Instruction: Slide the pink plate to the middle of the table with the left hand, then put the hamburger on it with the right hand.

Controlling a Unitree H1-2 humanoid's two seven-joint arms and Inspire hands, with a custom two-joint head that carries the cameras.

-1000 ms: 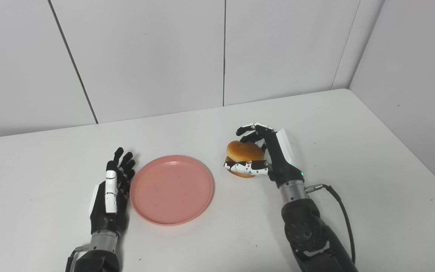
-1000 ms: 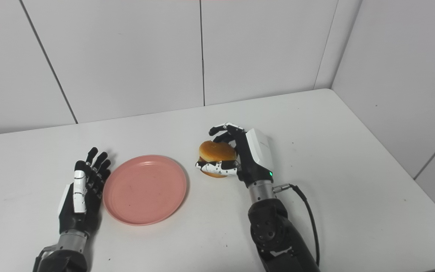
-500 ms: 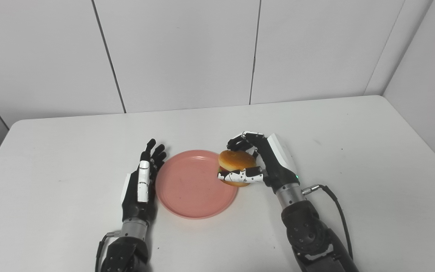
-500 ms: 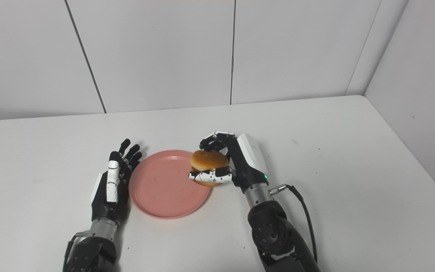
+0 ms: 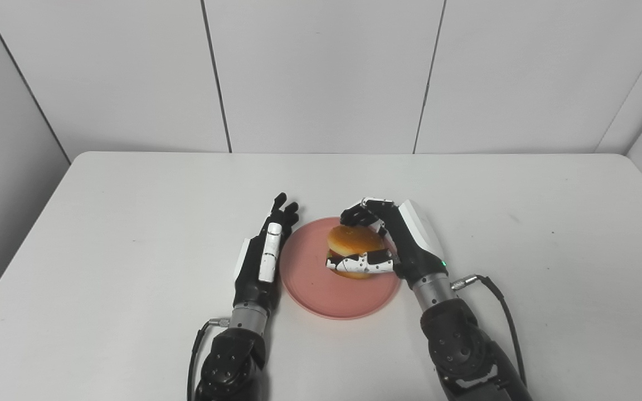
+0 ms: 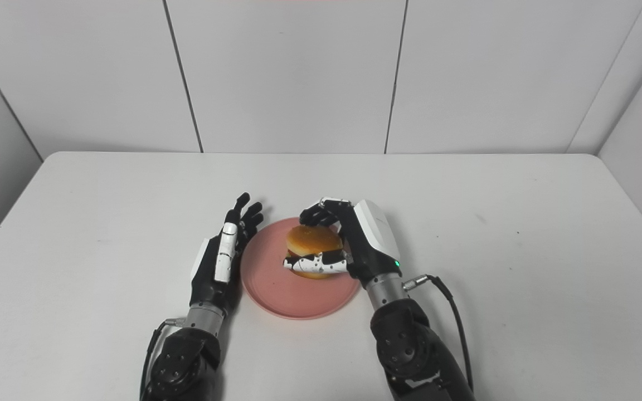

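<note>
Burger [image 5: 355, 249] is held in the right hand [image 5: 396, 248], with the fingers [image 5: 361, 212] curled over the far side of the bun and the thumb [image 5: 361, 263] pressed on the near side. It is held this way so that it cannot slip out. It is kept over the plate [image 5: 321, 289], a little to the far right of the plate's middle. It cannot be told if the burger is already touching the plate or is just above it. The grip is not yet let go, so the last step looks close but not done.

The left hand [image 5: 264, 262] is stood on its edge and open, with nothing held in it. The plate is just to the right of this hand, touching or nearly touching its side. The hand is likely kept there so the plate is stopped from sliding. The plate is seen near the middle of the table [image 5: 131, 223], so the slide looks done.
</note>
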